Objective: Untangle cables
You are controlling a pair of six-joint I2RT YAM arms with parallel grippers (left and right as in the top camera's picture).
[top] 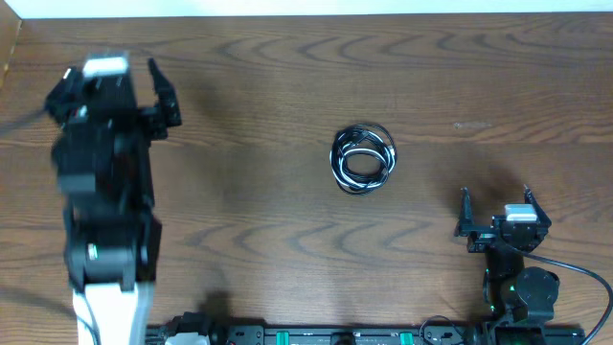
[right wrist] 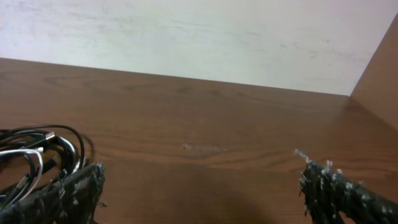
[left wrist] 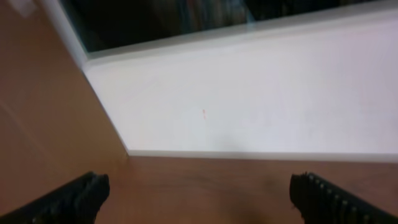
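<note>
Cables bundled, table centre, far from edges

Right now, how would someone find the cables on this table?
Look at the brown wooden table. A little right of its middle, to the left of the right hand, lie the cables. They're a small round coil of thin black and white cords, unlike the chunky hand.
</note>
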